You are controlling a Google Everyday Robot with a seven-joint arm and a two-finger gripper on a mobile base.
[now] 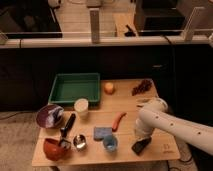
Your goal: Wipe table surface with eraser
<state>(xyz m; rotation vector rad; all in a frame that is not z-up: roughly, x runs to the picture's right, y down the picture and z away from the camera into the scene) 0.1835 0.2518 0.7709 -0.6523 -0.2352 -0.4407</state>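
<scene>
The table surface (125, 102) is a light tan wooden top with plank lines. The eraser (141, 146) is a small black block lying near the front right edge of the table. My white arm (165, 122) reaches in from the right and bends down over the eraser. The gripper (139, 140) is at the end of the arm, right at the top of the eraser, and is mostly hidden by the wrist.
A green tray (74, 90) stands at the back left, with an orange fruit (109, 88) and dark grapes (142, 87) beside it. In front are a white cup (81, 107), purple bowl (49, 116), black-handled tool (68, 125), red bowl (55, 148), metal cup (79, 142), blue sponge (101, 133), blue cup (110, 145) and red chili (118, 121).
</scene>
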